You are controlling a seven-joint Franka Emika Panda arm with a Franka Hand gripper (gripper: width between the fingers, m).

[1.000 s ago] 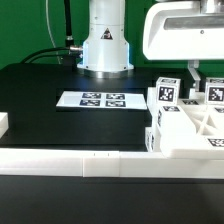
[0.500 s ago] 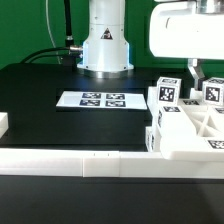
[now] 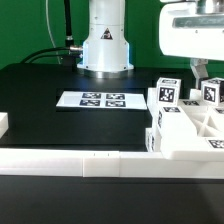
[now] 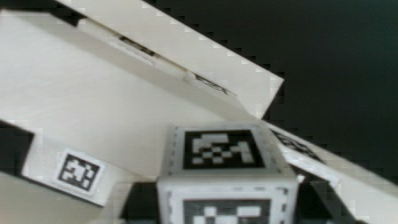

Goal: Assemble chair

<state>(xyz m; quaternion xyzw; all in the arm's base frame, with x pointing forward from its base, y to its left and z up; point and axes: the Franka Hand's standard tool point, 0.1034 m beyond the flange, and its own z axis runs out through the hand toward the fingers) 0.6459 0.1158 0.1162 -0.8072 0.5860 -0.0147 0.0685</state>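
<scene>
I see the chair point(image 3: 186, 122) at the exterior view's right on the black table point(image 3: 40, 92), against the near white rail point(image 3: 70, 163). My pincer point(image 3: 202, 72) hangs above it; it most likely grips a tagged cube. Labels: only square black-and-white tags, no readable writing; the marker board point(image 3: 100, 100) lies farther left.

Tool point(image 3: 200, 72) pointing down, jaws partly apart.

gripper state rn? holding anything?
Gripper: partly open; its fingers come down among the chair's tagged posts, most likely gripping a tagged cube.
</scene>
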